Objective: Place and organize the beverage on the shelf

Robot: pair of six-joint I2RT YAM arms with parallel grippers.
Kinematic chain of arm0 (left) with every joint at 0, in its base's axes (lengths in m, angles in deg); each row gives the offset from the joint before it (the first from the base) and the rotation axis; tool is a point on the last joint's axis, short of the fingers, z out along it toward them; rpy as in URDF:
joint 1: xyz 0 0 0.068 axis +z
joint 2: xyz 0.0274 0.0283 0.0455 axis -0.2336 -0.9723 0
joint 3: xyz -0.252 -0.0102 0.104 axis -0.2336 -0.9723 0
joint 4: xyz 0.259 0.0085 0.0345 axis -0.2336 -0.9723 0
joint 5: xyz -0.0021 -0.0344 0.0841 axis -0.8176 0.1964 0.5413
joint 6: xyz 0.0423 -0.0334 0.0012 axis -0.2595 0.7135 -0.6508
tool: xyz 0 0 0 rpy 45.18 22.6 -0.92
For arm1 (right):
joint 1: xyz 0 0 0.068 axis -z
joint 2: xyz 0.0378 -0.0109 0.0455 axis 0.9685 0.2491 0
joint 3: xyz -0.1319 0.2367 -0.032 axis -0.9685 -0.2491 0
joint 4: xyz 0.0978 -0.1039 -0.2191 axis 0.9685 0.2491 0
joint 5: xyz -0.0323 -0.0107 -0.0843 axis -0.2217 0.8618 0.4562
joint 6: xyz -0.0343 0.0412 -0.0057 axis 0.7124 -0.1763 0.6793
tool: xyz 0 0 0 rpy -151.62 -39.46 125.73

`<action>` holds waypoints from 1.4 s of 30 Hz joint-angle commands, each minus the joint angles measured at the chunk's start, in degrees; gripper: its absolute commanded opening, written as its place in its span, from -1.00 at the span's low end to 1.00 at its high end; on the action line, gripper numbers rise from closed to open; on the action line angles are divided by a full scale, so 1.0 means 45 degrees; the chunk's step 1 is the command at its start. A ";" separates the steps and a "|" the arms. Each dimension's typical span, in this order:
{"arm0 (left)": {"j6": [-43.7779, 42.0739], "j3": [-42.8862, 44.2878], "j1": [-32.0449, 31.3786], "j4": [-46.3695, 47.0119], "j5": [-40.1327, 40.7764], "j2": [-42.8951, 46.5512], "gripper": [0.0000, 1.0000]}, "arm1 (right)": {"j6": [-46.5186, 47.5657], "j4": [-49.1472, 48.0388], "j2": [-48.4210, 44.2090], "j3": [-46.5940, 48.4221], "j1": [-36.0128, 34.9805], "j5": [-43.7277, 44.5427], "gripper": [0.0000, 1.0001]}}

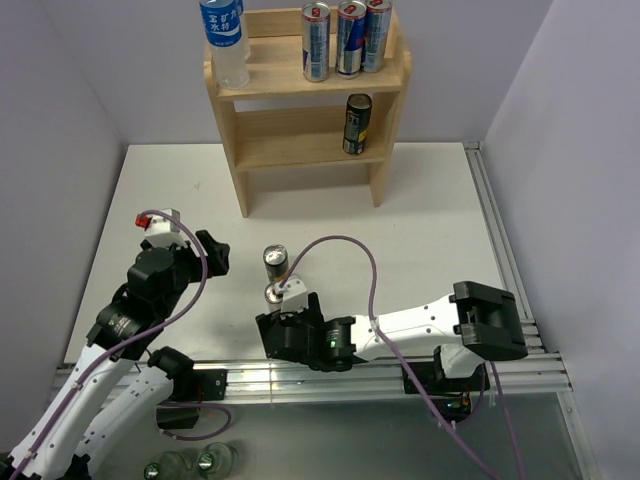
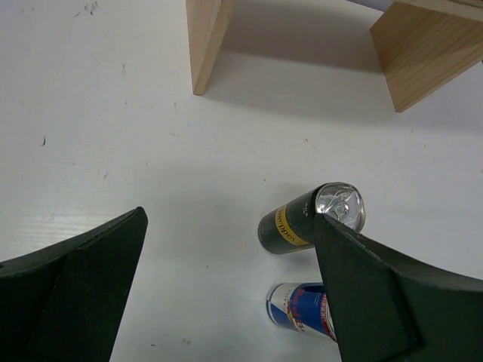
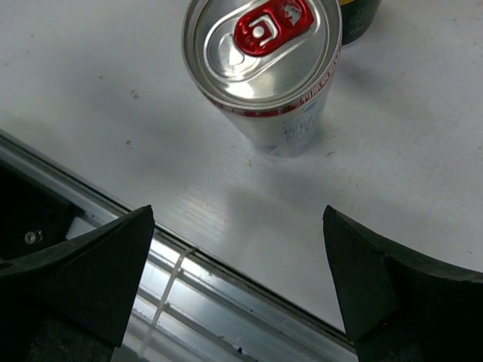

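The light wood two-tier shelf (image 1: 308, 118) stands at the back. Its top tier holds two water bottles (image 1: 224, 40) and three blue-silver cans (image 1: 346, 38); its lower tier holds one dark can (image 1: 357, 124). On the table a dark can with a yellow band (image 1: 275, 261) stands upright, also in the left wrist view (image 2: 294, 223). Just in front of it stands a blue-silver can with a red tab (image 1: 271, 293) (image 2: 300, 305) (image 3: 264, 64). My left gripper (image 1: 214, 260) (image 2: 230, 220) is open and empty, left of both cans. My right gripper (image 1: 273, 313) (image 3: 235, 216) is open and empty, just short of the red-tab can.
An aluminium rail (image 1: 400, 372) (image 3: 189, 279) runs along the table's near edge, right below my right gripper. Glass bottles (image 1: 190, 464) lie below the table edge at the bottom left. Walls close in the table on the left, right and back. The shelf's feet (image 2: 205, 41) show in the left wrist view.
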 commanded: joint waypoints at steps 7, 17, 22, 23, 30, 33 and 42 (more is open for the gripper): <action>-0.0262 -0.0080 -0.0016 0.0466 -0.0270 0.0010 0.99 | -0.0332 -0.1498 0.1917 0.1369 0.0671 0.2063 1.00; -0.0282 -0.0061 -0.0036 0.0368 -0.0347 0.0088 0.99 | -0.0743 -0.2594 0.3440 0.1525 0.1843 0.2395 0.90; -0.0263 -0.0041 -0.0055 0.0387 -0.0367 0.0029 0.99 | -0.0899 -0.2554 0.3637 0.1682 0.2000 0.2513 0.12; -0.0282 -0.0061 -0.0075 0.0368 -0.0367 0.0010 0.99 | -0.0841 -0.2535 0.3541 0.1662 0.2000 0.2493 -0.01; -0.0282 -0.0100 -0.0114 0.0485 -0.0348 0.0068 0.99 | -0.0665 -0.0083 0.2097 0.2598 0.1922 0.3155 -1.00; -0.0282 -0.0100 -0.0095 0.0505 -0.0270 0.0088 0.99 | -0.0412 0.1835 0.0867 0.3632 0.1688 0.3898 -1.00; -0.0204 -0.0100 -0.0095 0.0504 0.0004 0.0380 0.99 | 0.7083 0.1742 -0.0739 0.9291 0.3949 0.2557 -1.00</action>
